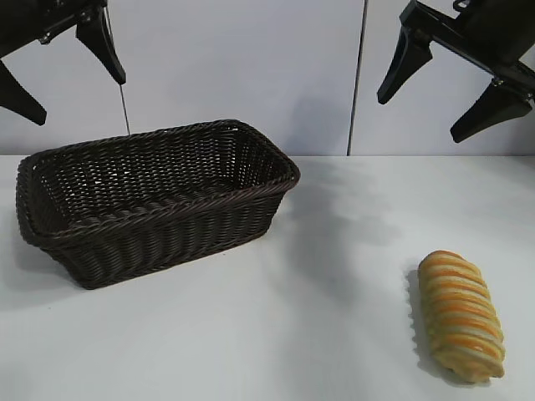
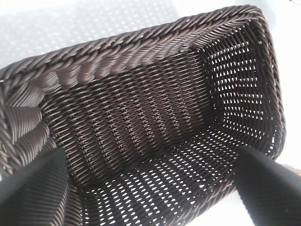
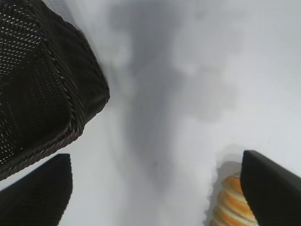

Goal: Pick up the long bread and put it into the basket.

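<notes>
Although both my arms are in position above the tabletop (image 1: 334, 251), no part of the task has been carried out. My left end effector (image 1: 63, 71) hangs at the upper left of the exterior frame, above the far left end of the basket (image 1: 159, 200). Its fingers (image 1: 104, 46) are spread wide and hold nothing. The left wrist view looks straight down into the basket's woven interior, which contains nothing.

My right end effector (image 1: 456, 88) hangs at the upper right of the exterior frame, well above the tabletop. Its fingers (image 1: 405, 63) are likewise spread wide and empty.

The long bread (image 1: 461, 315) lies flat on the tabletop at the lower right of the exterior frame, well apart from the basket, which stands at centre left. The right wrist view confirms this: the loaf's ridged end shows at the lower right of that frame, beside one dark finger, with open white surface between it and the basket's corner at upper left. No contact between the end effector and the loaf is visible.

Assessment: the pick has not begun. Remaining, in my judgement, are the descent of the right end effector onto the loaf, closing across its narrow width, the lift, the carry leftward over the braided rim, and the release inside. The right arm appears better placed for this than the left.
</notes>
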Tool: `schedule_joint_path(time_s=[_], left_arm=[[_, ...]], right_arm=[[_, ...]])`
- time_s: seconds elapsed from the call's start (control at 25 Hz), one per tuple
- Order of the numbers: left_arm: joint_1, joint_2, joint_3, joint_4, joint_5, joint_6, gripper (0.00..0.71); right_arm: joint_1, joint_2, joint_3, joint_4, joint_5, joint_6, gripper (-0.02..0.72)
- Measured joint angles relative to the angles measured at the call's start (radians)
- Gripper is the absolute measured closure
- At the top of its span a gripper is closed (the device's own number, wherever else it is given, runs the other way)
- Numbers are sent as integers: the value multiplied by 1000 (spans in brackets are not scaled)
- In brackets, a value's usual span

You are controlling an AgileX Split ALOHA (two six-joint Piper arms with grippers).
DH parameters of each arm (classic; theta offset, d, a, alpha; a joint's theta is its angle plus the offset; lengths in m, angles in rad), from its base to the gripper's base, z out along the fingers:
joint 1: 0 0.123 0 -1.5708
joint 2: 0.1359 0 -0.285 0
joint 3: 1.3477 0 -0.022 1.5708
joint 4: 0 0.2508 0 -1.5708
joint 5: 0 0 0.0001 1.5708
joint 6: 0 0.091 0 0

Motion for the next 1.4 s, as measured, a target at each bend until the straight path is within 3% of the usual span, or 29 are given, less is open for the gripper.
schedule_joint_path(time_s=[0.2,0.32,0.52,0.72,1.08,1.16,1.24,1.32,1.4], left_arm=[[0,0,21,89,105,-29,15],[0,0,98,143,103,-71,15],[0,0,264,176,-61,-89,15],[0,3,320,180,-223,-89,15],[0,136,320,179,-259,-85,23],[0,140,320,179,-261,-85,91],[0,140,320,178,-272,-84,241],[0,140,320,178,-273,-84,464],[1,140,320,156,-285,-99,578]], right_arm=[[0,0,0,1,0,0,8],[0,0,0,1,0,0,8],[0,0,0,1,0,0,8],[0,0,0,1,0,0,8],[0,0,0,1,0,0,8],[0,0,0,1,0,0,8],[0,0,0,1,0,0,8],[0,0,0,1,0,0,8],[0,0,0,1,1,0,8]])
